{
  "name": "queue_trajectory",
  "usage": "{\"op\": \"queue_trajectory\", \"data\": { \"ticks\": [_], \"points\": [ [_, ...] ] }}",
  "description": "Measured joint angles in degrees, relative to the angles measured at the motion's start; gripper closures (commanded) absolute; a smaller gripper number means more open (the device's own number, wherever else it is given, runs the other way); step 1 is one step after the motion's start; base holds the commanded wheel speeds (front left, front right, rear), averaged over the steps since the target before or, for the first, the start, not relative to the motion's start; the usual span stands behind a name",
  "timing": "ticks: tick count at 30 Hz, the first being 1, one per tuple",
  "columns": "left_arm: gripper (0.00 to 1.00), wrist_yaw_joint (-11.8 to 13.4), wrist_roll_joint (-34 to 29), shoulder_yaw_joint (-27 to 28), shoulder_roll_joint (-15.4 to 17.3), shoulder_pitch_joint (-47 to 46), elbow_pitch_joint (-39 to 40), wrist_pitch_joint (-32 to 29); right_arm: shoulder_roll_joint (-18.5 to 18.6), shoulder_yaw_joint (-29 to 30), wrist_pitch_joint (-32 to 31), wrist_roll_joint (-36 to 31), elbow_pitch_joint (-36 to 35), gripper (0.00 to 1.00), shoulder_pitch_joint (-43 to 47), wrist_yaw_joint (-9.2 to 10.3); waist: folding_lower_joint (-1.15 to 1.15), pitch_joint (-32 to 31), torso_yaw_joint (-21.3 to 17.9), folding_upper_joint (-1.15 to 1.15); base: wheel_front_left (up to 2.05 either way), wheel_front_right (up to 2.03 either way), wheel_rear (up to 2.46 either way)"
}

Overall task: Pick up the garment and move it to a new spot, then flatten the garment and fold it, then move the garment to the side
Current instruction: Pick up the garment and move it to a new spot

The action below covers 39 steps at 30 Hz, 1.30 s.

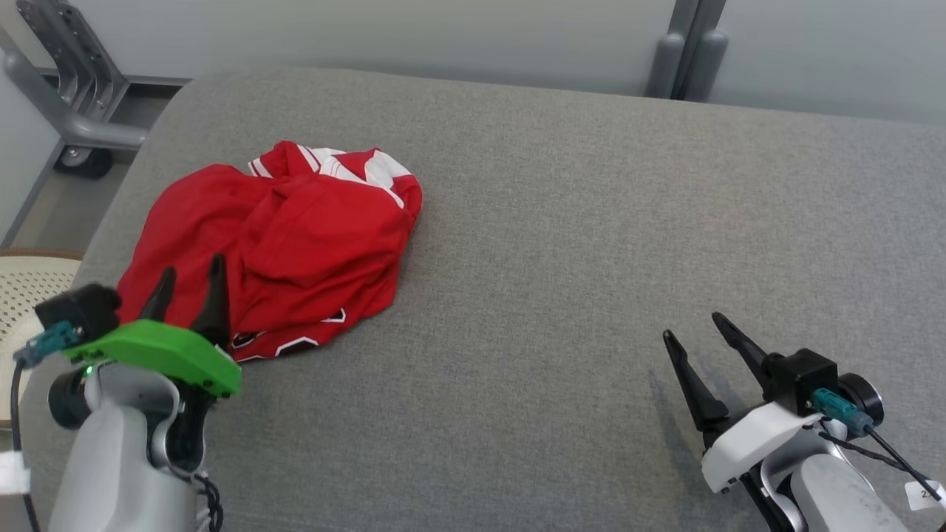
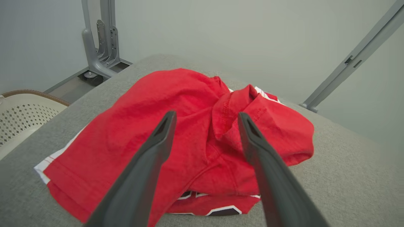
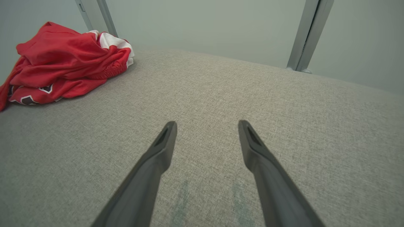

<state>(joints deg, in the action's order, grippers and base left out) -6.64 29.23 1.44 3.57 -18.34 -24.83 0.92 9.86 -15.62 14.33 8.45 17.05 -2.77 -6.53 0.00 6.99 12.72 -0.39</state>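
From the head view we see the garment (image 1: 295, 244), a red shirt with white and dark trim, crumpled in a heap on the far left part of the grey padded surface (image 1: 562, 222). Its left side lies close to the surface's left edge, with a strip of bare cloth between it and the far edge. To its right the surface runs open all the way to the right edge, and the near half is open too. The left gripper (image 1: 193, 264) has its fingers apart over the heap's near-left part. The right gripper (image 1: 693, 325) stands near the near right corner, well apart from the garment, its fingers also spread. Beyond the left edge sit a pale perforated basket (image 1: 22, 288) and a wheeled metal frame (image 1: 81, 125).

In the left wrist view the two dark fingers (image 2: 157, 138) point across the garment's folds with nothing between them. We cannot tell whether the tips touch the cloth. The garment's white-trimmed hem lies nearest the left edge, with the basket just past it.

In the right wrist view the spread fingers (image 3: 164, 142) hang over bare surface. The garment lies at the far left, and open surface stretches ahead to the far edge, where a grey post (image 3: 306, 34) stands.
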Motion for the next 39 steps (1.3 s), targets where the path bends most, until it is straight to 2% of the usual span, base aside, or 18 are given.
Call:
{"op": "queue_trajectory", "data": {
  "ticks": [6,10,15,16,17,18,24,30,34,39],
  "points": [
    [0.00,-0.44,3.69,-1.92,-0.87,-6.81,-2.40,-8.10,0.90,-0.49,0.00,-0.59,-0.87,0.00,-2.20,-0.01,0.00,4.35,-0.99,0.00,0.00,0.00,0.00],
    [0.00,-0.44,6.35,-0.68,-0.86,-9.20,-3.74,-10.62,0.92,-0.54,0.01,-1.02,-1.91,0.00,-4.89,-0.02,0.00,7.28,-2.01,0.00,0.00,0.00,0.00],
    [0.00,-0.44,5.93,-0.41,-0.48,-10.54,-6.75,-11.40,0.93,0.86,0.02,-0.99,-2.50,0.00,-8.33,-0.02,0.00,10.35,-3.87,0.00,0.00,0.00,0.00],
    [0.55,-0.44,6.11,-0.62,-0.53,-10.83,-7.53,-11.84,0.92,1.27,0.02,-0.90,-2.50,0.00,-8.45,-0.02,0.00,10.71,-4.36,0.00,0.00,0.00,0.00],
    [0.89,-0.44,6.35,-0.99,-0.54,-11.07,-8.13,-12.09,0.92,1.75,0.07,-0.89,-2.43,0.00,-8.44,-0.02,0.00,10.99,-4.81,0.00,0.00,0.00,0.00],
    [1.00,-0.44,6.57,-1.45,-0.58,-11.24,-8.43,-12.58,0.94,2.11,0.09,-0.88,-2.27,0.00,-8.44,-0.01,0.00,11.24,-5.22,0.00,0.00,0.00,0.00],
    [1.00,-0.44,6.28,-4.95,-0.30,-12.57,-7.56,-12.96,0.66,2.67,0.09,-0.57,-1.49,0.00,-8.42,-0.02,0.00,11.25,-6.12,0.00,0.00,0.00,0.00],
    [1.00,-0.48,5.89,-10.55,-0.26,-19.11,0.54,-11.71,-0.59,2.98,0.10,-0.29,-0.24,0.00,-8.27,-0.02,0.00,9.39,-5.77,0.00,0.00,0.00,0.00],
    [1.00,-0.48,6.20,-13.18,0.87,-23.66,6.41,-12.05,-2.44,2.23,0.10,0.31,0.27,0.00,-8.15,-0.02,0.00,7.77,-5.86,0.00,0.00,0.00,0.00],
    [1.00,-0.48,11.92,-18.13,0.02,-27.28,12.14,-16.59,-4.82,1.42,0.10,0.98,0.68,0.00,-8.10,-0.02,0.00,6.26,-7.29,0.00,0.00,0.00,0.00]
  ]
}}
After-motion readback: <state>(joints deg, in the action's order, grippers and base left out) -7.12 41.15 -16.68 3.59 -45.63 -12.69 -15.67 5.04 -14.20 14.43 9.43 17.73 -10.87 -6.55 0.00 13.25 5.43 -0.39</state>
